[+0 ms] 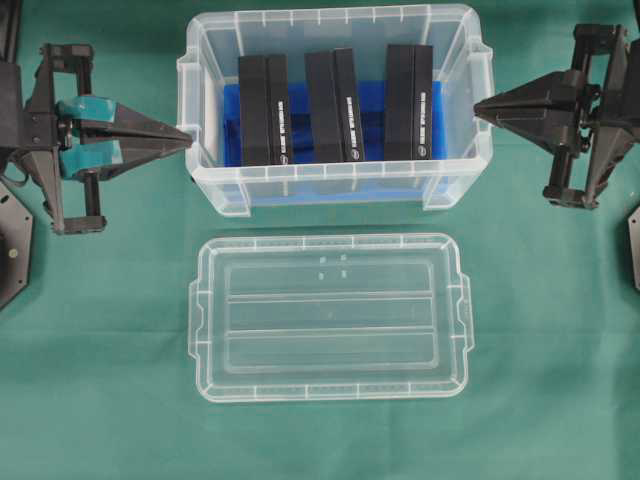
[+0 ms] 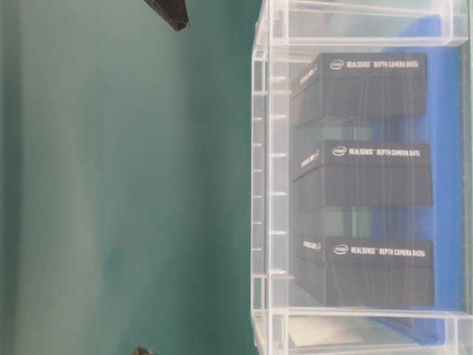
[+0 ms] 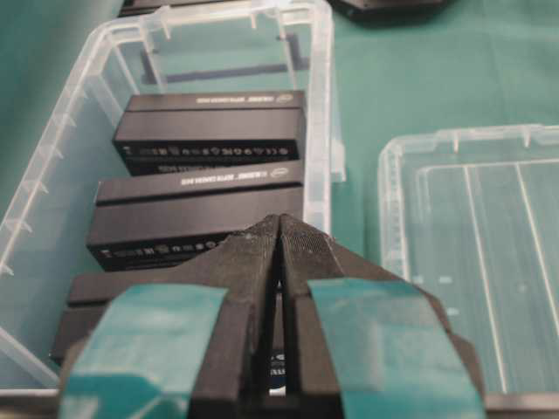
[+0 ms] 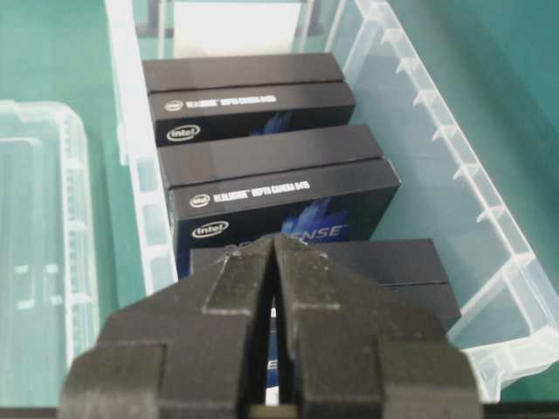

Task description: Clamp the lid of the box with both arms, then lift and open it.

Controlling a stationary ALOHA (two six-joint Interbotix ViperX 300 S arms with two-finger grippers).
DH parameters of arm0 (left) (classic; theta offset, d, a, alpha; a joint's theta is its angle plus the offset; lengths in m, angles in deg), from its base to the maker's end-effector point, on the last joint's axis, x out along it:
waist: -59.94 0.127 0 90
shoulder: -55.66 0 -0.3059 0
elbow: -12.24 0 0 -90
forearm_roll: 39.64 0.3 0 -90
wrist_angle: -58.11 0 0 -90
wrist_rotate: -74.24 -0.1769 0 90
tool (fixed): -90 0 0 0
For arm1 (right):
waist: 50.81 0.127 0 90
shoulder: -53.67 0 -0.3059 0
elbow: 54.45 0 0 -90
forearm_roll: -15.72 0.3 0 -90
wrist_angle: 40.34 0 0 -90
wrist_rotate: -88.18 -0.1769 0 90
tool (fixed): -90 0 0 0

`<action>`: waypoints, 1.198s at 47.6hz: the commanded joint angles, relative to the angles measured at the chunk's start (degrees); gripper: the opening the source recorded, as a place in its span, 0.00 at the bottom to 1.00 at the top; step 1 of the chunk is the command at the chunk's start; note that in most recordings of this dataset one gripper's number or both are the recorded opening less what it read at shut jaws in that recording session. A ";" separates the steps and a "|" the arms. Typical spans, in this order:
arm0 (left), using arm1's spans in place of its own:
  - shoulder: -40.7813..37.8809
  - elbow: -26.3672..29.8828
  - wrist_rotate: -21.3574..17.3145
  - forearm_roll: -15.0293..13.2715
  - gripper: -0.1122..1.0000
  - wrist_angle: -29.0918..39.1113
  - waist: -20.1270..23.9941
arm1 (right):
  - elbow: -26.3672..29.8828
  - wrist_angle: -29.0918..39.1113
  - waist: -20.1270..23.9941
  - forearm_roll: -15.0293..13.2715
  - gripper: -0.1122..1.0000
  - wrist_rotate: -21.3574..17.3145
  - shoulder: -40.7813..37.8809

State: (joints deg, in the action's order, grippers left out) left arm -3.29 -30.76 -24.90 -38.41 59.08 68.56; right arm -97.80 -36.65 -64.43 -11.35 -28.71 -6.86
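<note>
On the green worktop, the flat clear plastic lid (image 1: 331,317) lies in front of the open tub (image 1: 335,190), long axis spanning both seemingly pressed-together end effectors, left (image 1: 183,137) and right (image 1: 483,108), roughly equidistant.

The 3 black blocks (image 2: 362,177) read "intel REALSENSE DEPTH CAMERA D435i" and "D415".

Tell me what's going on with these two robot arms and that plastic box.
Nothing is being held right now. The lid is already off and lies flat on the green cloth in front of the box, which stands open with three black cartons upright inside. The left end effector and right end effector are both shut and empty, each pointing at one end of the box.
</note>
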 commanded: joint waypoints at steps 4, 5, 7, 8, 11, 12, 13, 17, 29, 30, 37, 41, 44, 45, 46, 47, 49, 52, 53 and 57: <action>0.00 0.79 0.09 -0.09 0.10 -0.26 -0.09 | 0.70 -0.26 0.53 0.18 0.10 -0.09 0.00; 0.00 0.79 0.09 -0.09 0.10 -0.26 -0.09 | 0.70 -0.26 0.53 0.18 0.10 -0.09 0.00; 0.00 0.79 0.09 -0.09 0.10 -0.26 -0.09 | 0.70 -0.26 0.62 0.26 0.10 -0.09 0.09; 0.00 0.79 0.09 -0.09 0.10 -0.26 -0.09 | 0.70 -0.35 0.70 0.26 0.10 -0.09 0.00; 0.00 0.79 0.09 -0.09 0.10 -0.26 -0.09 | 0.70 -0.35 0.88 0.44 0.10 -0.09 0.00; 0.00 0.79 0.09 -0.09 0.10 -0.26 -0.09 | 0.70 -0.26 0.88 0.44 0.10 -0.09 0.00; 0.00 0.79 0.09 -0.09 0.10 -0.26 -0.09 | 0.70 -0.26 0.97 0.53 0.10 -0.09 0.09; 0.00 0.79 0.09 -0.09 0.10 -0.26 -0.09 | 0.70 -0.26 1.14 0.62 0.10 -0.09 0.09; 0.00 0.79 0.09 -0.09 0.10 -0.26 -0.09 | 0.70 -0.26 1.23 0.62 0.10 -0.09 0.09; 0.00 0.79 0.09 -0.09 0.10 -0.26 -0.09 | 0.70 -0.26 1.32 0.62 0.10 -0.09 0.09; 0.00 0.70 0.09 -0.09 0.10 -0.26 -0.09 | 0.70 -0.26 1.32 0.62 0.10 -0.09 0.09; 0.00 0.79 0.09 0.00 0.10 -0.26 -0.09 | 0.70 -0.18 1.41 0.70 0.10 -0.09 0.00; 0.00 0.79 0.09 -0.09 0.10 -0.26 -0.09 | 0.70 -0.26 1.41 0.62 0.10 -0.09 0.09; 0.00 0.79 0.09 -0.09 0.10 -0.26 -0.09 | 0.70 -0.26 1.41 0.62 0.10 -0.09 0.00; 0.00 0.79 0.09 -0.09 0.10 -0.26 -0.09 | 0.70 -0.26 1.41 0.62 0.10 -0.09 0.00; 0.00 0.79 0.09 -0.09 0.10 -0.26 -0.09 | 0.70 -0.18 1.41 0.62 0.10 -0.09 0.09; 0.00 0.79 0.09 -0.09 0.10 -0.26 -0.09 | 0.70 -0.26 1.41 0.70 0.10 -0.09 0.00; 0.00 0.79 0.09 -0.09 0.10 -0.26 -0.09 | 0.70 -0.18 1.41 0.70 0.10 -0.09 0.00; 0.00 0.79 0.09 -0.09 0.10 -0.26 -0.09 | 0.70 -0.26 1.41 0.70 0.10 -0.09 0.09; 0.00 0.79 0.09 -0.09 0.10 -0.26 -0.09 | 0.70 -0.26 1.41 0.62 0.10 -0.09 0.00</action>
State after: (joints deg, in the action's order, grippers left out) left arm -3.38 -30.76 -24.82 -38.41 59.08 68.56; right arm -97.80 -36.65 -63.12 -10.83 -28.71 -6.86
